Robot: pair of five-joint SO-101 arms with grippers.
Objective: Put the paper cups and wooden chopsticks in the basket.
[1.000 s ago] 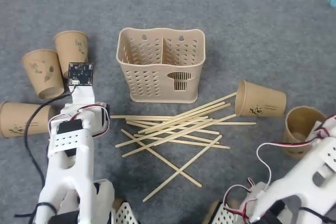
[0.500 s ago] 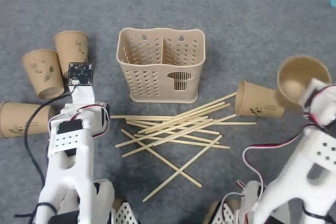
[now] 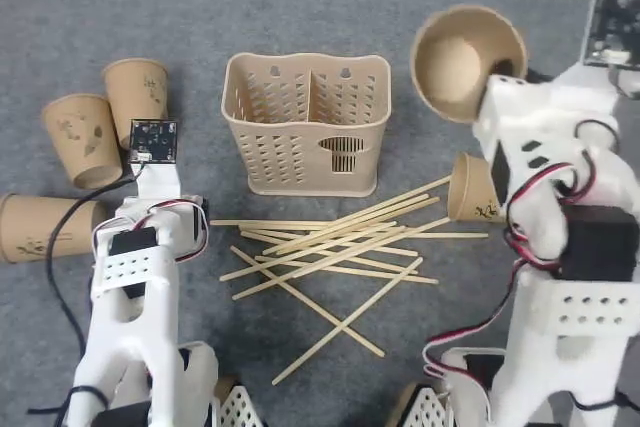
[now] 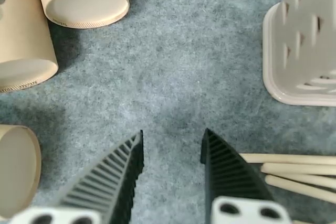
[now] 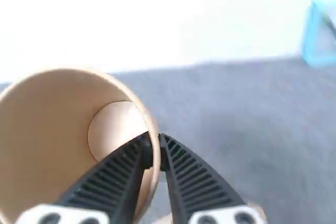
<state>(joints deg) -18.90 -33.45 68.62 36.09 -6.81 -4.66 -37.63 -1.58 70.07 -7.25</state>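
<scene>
Dark-printed tan paper cups [image 3: 85, 137]; beige slotted basket [image 3: 290, 152]; pale wooden chopsticks [image 3: 330, 247]; grey carpet [image 3: 200, 17].

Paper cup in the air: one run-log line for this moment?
right gripper: shut on paper cup rim | left gripper: open | basket: empty | chopsticks: loose by basket
</scene>
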